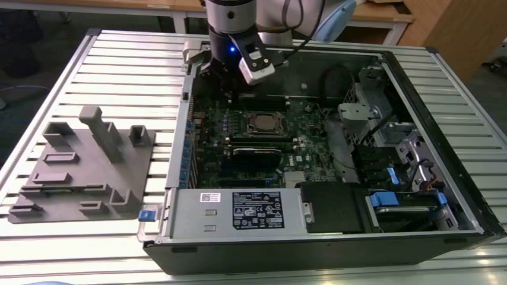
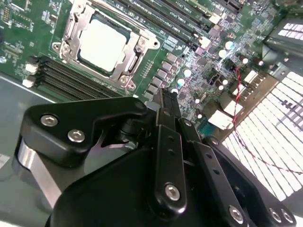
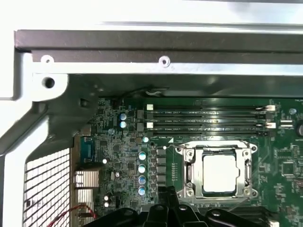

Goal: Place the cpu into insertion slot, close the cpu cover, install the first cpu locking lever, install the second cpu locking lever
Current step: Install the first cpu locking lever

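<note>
Second wrist view: the cpu (image 2: 102,42) sits in the insertion slot (image 2: 62,47) with the cpu cover (image 2: 132,60) down around it. I cannot tell whether the locking levers are latched. The fingers (image 2: 165,127), pressed together and empty, hang just short of the socket, touching nothing. The open computer case (image 1: 443,119) lies on a slatted metal worktop (image 1: 119,65), with a grey fixture (image 1: 79,166) well apart from the fingers.
</note>
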Tool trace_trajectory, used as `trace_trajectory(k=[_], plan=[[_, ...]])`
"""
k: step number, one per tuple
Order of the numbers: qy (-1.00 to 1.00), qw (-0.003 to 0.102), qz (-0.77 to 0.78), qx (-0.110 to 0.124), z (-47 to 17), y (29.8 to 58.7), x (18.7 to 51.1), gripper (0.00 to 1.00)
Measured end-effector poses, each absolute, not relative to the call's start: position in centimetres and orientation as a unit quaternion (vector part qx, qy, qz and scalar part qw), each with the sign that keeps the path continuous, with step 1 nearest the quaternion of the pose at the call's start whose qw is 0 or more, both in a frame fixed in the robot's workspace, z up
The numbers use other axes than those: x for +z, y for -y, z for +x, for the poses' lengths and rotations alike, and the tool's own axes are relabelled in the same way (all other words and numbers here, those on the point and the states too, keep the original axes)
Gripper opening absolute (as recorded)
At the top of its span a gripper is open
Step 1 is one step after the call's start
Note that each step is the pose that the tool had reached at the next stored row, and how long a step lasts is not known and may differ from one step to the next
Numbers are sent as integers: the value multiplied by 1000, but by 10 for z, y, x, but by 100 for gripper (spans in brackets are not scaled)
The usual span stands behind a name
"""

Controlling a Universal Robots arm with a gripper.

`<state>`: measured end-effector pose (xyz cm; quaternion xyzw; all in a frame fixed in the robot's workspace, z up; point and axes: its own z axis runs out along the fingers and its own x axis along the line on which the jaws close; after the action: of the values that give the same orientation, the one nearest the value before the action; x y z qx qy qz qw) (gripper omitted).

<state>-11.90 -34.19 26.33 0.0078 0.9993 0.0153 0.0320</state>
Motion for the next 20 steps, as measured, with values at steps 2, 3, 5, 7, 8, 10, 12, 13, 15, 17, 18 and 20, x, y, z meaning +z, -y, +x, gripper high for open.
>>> trace_trajectory(k=[2, 3, 5, 7, 8, 10, 12, 13, 15, 17, 18, 20], plan=[[-999, 32, 8, 15, -119, 342, 265, 11], [-999, 32, 8, 15, -119, 342, 265, 11], [-999, 33, 8, 15, -121, 342, 265, 11], [-999, 33, 8, 15, -123, 342, 265, 11], [-999, 34, 8, 15, -125, 342, 265, 11], [-999, 34, 8, 15, -125, 342, 265, 11], [-999, 34, 8, 16, -125, 341, 265, 11], [-999, 34, 8, 16, -126, 341, 264, 11], [-999, 34, 8, 19, -126, 340, 264, 11], [-999, 34, 9, 24, -126, 339, 264, 11], [-999, 34, 9, 26, -127, 338, 264, 11], [-999, 34, 10, 29, -127, 337, 264, 11]])
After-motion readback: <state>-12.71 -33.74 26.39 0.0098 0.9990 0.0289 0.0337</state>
